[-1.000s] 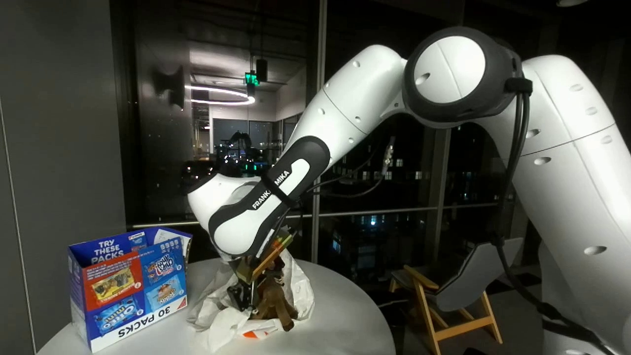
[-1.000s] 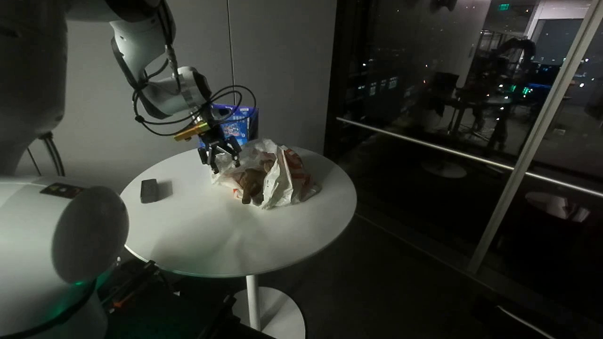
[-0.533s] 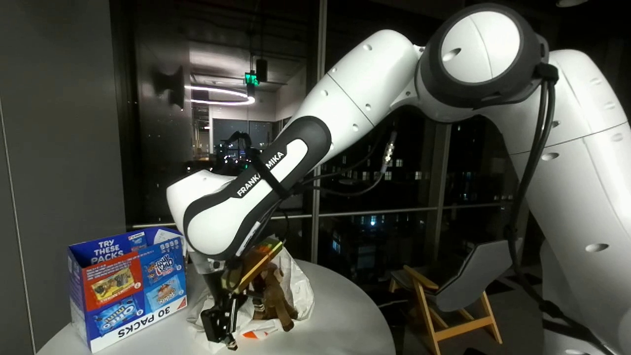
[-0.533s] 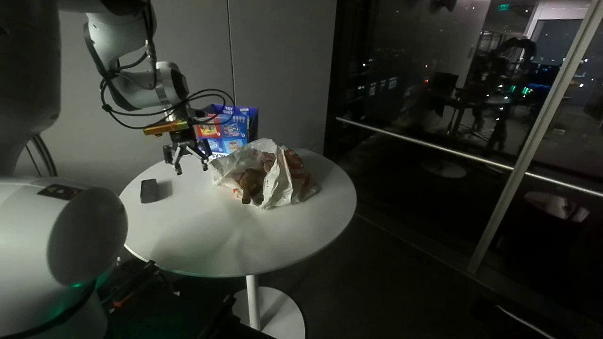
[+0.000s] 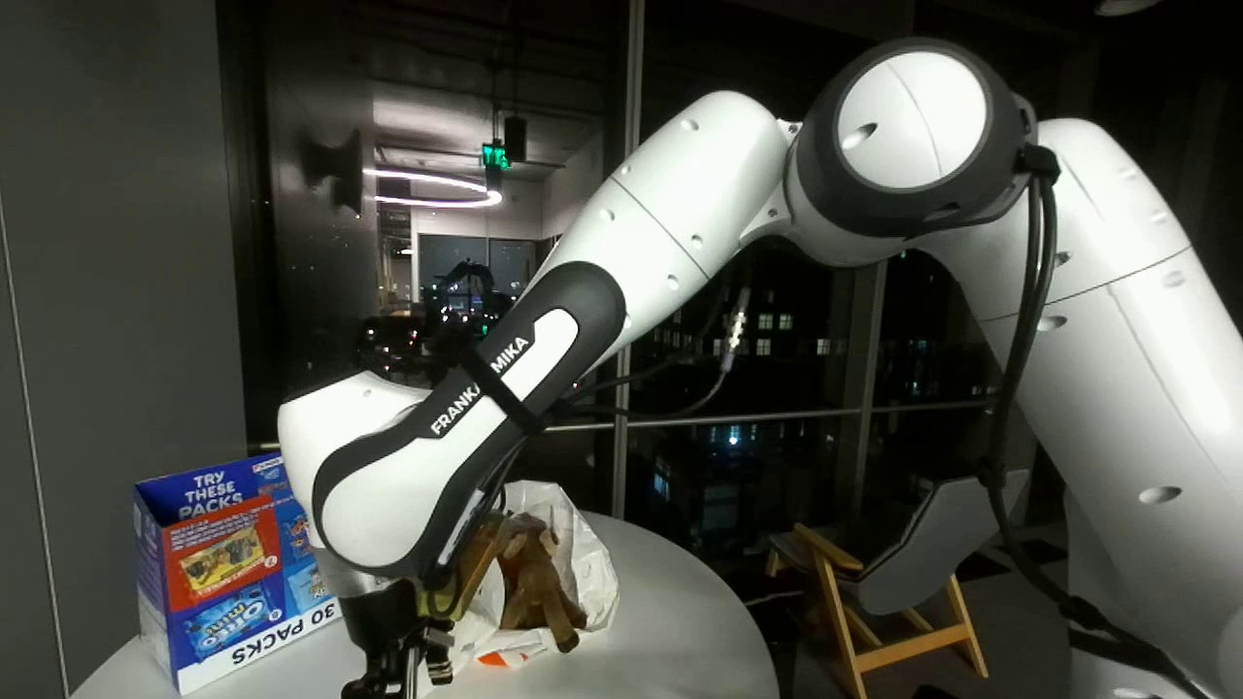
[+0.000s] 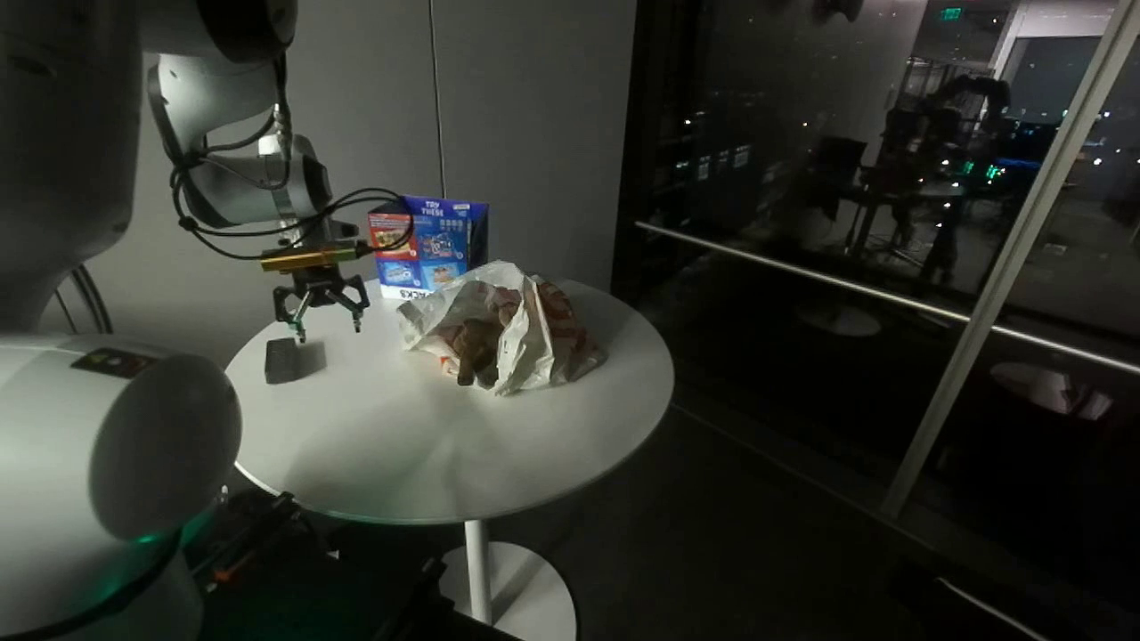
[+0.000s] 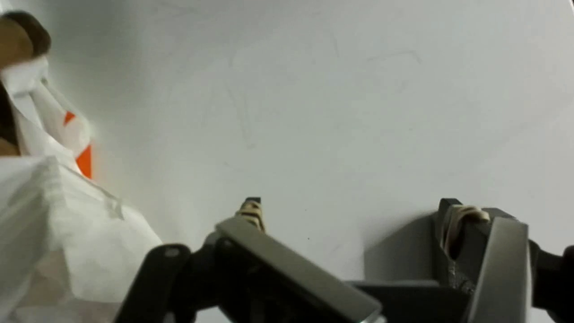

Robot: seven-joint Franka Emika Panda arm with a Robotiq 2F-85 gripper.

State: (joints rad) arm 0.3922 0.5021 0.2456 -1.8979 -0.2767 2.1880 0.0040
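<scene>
In an exterior view, the bag lies on the table, a brown toy in its mouth. Left of the bag, the gripper hangs above the table, jaws spread wide and holding nothing. Farther left of the bag, near the gripper, sits a dark block; they do not touch. A box stands behind the bag, to its left.

In an exterior view, the box is left of the bag, partly behind the arm, and the lower edge cuts off the gripper. A chair stands well right of the bag.

In the wrist view, the fingers stand wide apart, right of the bag.
</scene>
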